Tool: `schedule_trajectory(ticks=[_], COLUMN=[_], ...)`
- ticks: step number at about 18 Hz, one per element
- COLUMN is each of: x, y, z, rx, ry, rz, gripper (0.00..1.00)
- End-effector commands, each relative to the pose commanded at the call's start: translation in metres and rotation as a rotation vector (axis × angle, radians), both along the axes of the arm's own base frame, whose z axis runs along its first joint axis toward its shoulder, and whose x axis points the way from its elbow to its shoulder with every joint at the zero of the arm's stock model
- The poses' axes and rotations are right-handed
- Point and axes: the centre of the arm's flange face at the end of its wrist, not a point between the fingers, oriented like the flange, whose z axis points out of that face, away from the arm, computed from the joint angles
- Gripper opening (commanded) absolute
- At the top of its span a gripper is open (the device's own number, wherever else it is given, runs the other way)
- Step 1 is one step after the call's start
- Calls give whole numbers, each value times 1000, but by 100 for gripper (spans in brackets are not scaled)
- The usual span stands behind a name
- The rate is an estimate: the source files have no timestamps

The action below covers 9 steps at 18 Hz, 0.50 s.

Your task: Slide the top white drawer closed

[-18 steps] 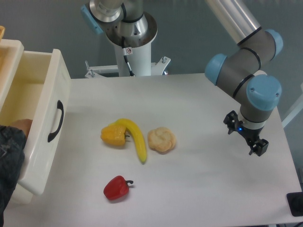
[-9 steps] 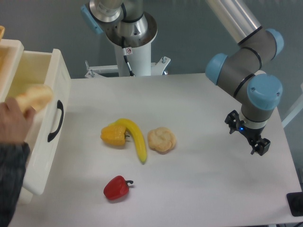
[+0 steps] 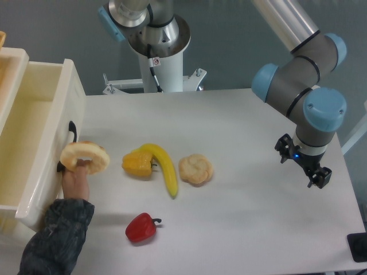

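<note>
At the far left, the top white drawer stands pulled well out over the edge of the worktop; its cream interior is open to view, and its black curved handle faces the worktop, partly hidden. Just in front of that handle a person's hand, in a dark sleeve, reaches in from the lower left corner and holds up a round, bagel-like bread ring. To the right, a yellow bell pepper lies on the worktop, touching a banana that curves down beside it. Just right of the banana sits a pale bread roll, close to it but seemingly not touching. Below this group and apart from it lies a red bell pepper with its dark stem turned to the right. Far to the right, well apart from the drawer and all the food, the arm's end effector hangs low over the worktop near its right edge. It holds nothing, and its dark fingers stand wide apart.
</note>
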Motion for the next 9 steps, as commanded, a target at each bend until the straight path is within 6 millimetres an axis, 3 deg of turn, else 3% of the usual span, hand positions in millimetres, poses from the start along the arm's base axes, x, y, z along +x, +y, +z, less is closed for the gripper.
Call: schedule_trajectory(ticks=[9], x=[-5], y=[-2], z=[2], rx=[12], ry=[2], rz=[6], gripper=[100])
